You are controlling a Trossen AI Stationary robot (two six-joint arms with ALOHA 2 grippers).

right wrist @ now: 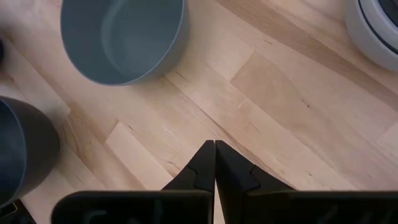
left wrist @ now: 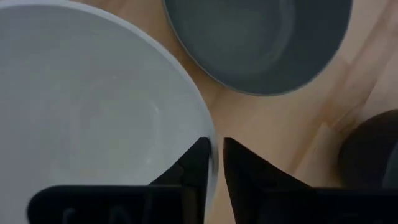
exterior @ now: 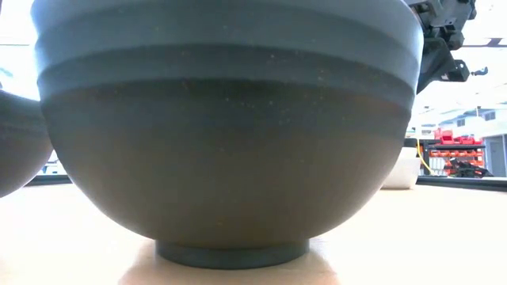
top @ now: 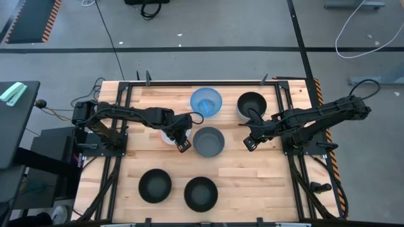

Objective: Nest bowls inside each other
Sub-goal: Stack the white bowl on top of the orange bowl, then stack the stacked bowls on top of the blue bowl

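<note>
Left pincer slightly parted astride white bowl rim, mid-worktop, beside grey bowl. Right pincer pressed together, empty. Blue bowl near far edge; two black bowls near front edge.

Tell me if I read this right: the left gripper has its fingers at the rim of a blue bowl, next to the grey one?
Not quite. The left gripper straddles the rim of a white bowl, not a blue one, as the left wrist view shows. The grey bowl does sit beside it.
</note>
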